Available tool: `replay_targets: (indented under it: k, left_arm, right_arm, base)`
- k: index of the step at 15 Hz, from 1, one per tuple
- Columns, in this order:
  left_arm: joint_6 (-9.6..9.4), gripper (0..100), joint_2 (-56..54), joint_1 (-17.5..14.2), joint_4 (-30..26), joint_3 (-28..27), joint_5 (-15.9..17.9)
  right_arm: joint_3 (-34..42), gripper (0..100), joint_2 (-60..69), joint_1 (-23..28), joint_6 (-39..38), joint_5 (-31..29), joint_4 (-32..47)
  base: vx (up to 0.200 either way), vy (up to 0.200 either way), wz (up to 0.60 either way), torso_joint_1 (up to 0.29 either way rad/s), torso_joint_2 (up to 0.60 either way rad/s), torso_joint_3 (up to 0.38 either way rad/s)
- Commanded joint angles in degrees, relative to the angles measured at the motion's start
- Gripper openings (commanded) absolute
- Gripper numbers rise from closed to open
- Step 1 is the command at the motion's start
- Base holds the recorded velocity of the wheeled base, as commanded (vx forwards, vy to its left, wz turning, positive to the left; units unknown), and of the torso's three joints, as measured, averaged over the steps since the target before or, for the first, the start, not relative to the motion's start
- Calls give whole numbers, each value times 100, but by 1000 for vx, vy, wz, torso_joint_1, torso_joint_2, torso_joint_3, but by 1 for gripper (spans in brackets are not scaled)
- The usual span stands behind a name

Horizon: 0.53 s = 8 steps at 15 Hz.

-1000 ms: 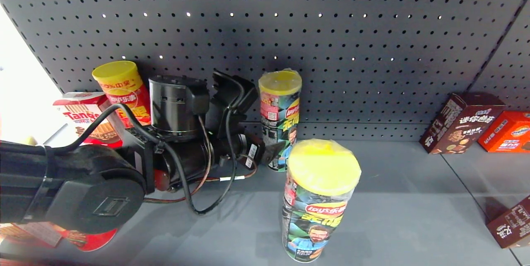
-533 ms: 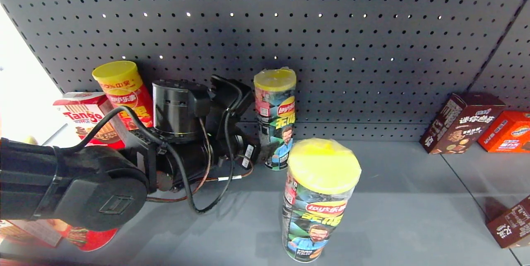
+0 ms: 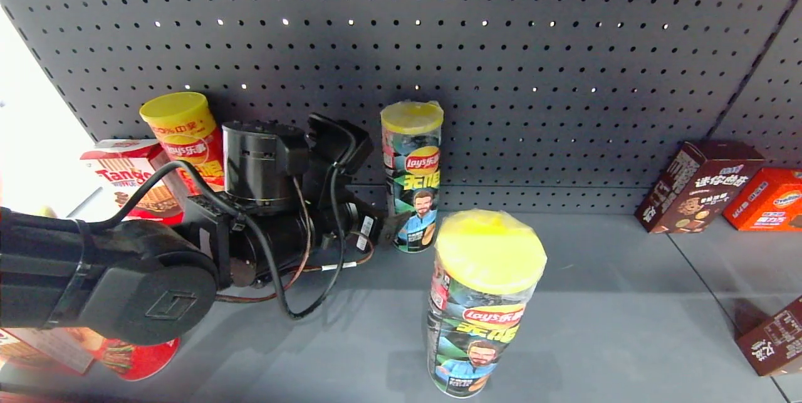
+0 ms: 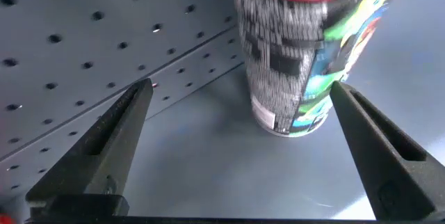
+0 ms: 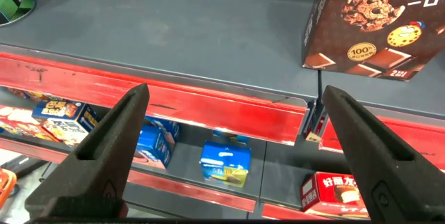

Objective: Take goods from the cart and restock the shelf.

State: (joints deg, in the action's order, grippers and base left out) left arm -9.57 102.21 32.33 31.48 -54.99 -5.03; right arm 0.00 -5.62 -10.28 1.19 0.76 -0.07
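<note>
A chip can [image 3: 411, 177] with a yellow lid stands upright at the back of the grey shelf [image 3: 614, 303], against the pegboard. In the left wrist view the same can [image 4: 299, 50] sits just beyond the tips of my left gripper [image 4: 240, 147], whose fingers [image 4: 104, 154] are spread wide on either side of it. From the head view my left gripper [image 3: 390, 229] is at the can's foot, to its left, open. A second identical can [image 3: 482, 303] stands nearer the shelf front. My right gripper [image 5: 240, 161] is open, with nothing in it, before the shelf's red front edge [image 5: 208, 102].
A yellow-and-red can [image 3: 185, 140] and a wafer box [image 3: 125, 174] stand behind my left arm. Brown [image 3: 698, 187] and orange [image 3: 764, 199] boxes are at the right back, another brown box [image 3: 774, 337] at the right front. Blue packs [image 5: 226, 165] lie on a lower shelf.
The back can turned its label to the front and shifted slightly left toward the pegboard. My left gripper drew back a little to the left.
</note>
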Motion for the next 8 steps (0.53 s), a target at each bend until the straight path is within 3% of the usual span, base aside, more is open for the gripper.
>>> replay_targets:
  k: [1, 8]
  left_arm:
    - [-1, 100, -25, -86, -1, 15, -6]
    - [-142, 100, -16, -280, -1, -12, -112]
  right_arm:
    - [0, 100, -9, -1, 4, 4, -1]
    - [0, 100, -9, -9, 4, 4, -1]
  base:
    - [0, 0, 0, 0, 0, 0]
    - [0, 0, 0, 0, 0, 0]
